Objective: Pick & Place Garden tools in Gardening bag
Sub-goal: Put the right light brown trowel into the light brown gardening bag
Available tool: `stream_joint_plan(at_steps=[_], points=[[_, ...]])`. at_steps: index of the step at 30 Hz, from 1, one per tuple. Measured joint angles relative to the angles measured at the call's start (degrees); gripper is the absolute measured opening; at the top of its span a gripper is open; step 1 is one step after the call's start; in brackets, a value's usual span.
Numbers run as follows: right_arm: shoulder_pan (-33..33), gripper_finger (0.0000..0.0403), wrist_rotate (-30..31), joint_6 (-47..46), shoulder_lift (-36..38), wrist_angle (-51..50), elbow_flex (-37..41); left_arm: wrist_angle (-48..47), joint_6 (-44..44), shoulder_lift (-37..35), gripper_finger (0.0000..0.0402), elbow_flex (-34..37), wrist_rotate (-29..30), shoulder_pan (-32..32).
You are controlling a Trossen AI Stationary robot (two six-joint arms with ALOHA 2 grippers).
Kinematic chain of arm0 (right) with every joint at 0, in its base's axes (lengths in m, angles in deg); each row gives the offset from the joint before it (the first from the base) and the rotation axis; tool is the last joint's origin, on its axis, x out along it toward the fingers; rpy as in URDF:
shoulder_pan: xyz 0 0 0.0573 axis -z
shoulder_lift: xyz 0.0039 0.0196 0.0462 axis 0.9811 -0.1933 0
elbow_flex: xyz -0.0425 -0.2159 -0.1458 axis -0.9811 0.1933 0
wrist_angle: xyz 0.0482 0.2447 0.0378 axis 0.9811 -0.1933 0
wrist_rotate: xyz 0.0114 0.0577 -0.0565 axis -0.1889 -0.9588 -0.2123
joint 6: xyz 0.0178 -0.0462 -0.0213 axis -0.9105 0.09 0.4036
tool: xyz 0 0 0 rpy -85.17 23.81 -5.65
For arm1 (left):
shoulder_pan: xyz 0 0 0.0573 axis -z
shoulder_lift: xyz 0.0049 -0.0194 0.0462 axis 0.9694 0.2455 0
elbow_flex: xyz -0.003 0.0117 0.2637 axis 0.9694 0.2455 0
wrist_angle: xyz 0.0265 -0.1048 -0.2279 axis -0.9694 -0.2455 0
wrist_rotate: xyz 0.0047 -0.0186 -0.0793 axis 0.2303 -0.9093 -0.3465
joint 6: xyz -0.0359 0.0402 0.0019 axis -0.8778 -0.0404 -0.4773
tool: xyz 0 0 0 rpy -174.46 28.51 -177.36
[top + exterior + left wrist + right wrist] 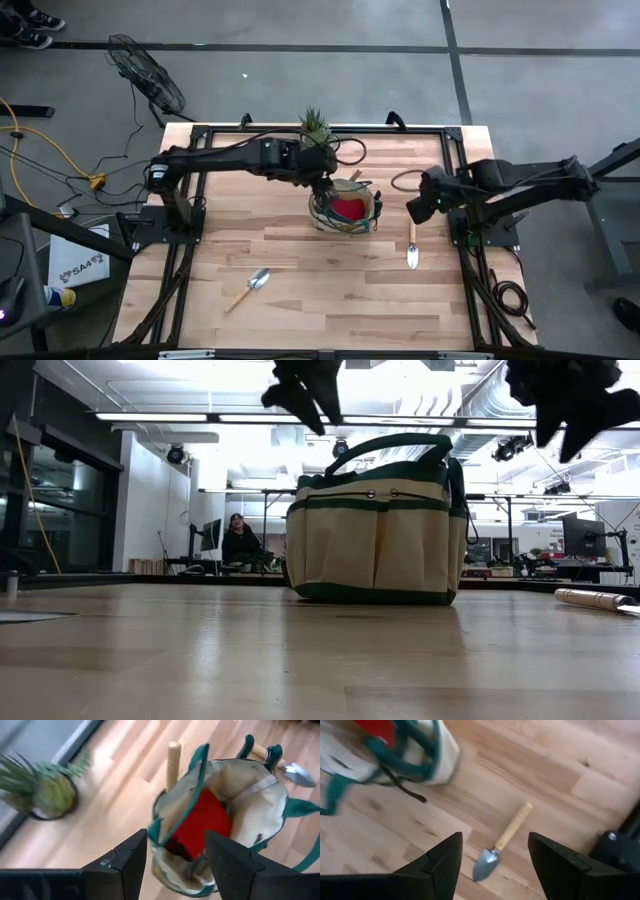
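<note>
The left gripper (172, 862) hung open and empty over the gardening bag (345, 209), where the red glove (202, 822) lay inside. The right gripper (495, 865), also open, hovered above a trowel (501, 850) beside the bag. If it came down off-centre, the thin handle could roll away from its fingers.

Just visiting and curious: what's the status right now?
Left gripper open above gardening bag, red glove inside. Right gripper open over trowel. Second trowel on table. Nothing blocking.

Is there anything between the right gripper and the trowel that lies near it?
Nothing visible. The open right gripper hangs above the trowel, with only bare table around it; the gardening bag stands off to one side.
</note>
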Motion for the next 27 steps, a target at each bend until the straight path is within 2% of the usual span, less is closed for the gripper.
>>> stream_joint_plan(at_steps=[2,5,13,20,27], points=[[-2.4,0.022,0.6,-3.7,0.0,-0.2,2.0,0.8,2.0,-0.9,0.0191,0.8,2.2,1.0],[-5.5,0.022,0.5,-10.9,0.0,0.0,5.4,4.5,5.0,-2.9,0.0191,4.2,2.1,1.4],[-10.8,0.022,0.5,-26.9,-0.1,3.7,11.1,21.8,12.5,-12.2,0.0191,21.9,-5.7,1.1],[-11.1,0.022,-0.3,-35.1,-1.9,7.1,16.3,33.0,14.4,-24.4,0.0191,37.9,-10.4,1.1],[-10.1,0.022,-1.2,-37.5,-5.3,12.0,20.6,44.9,14.3,-37.5,0.0191,53.2,-16.3,-1.5]])
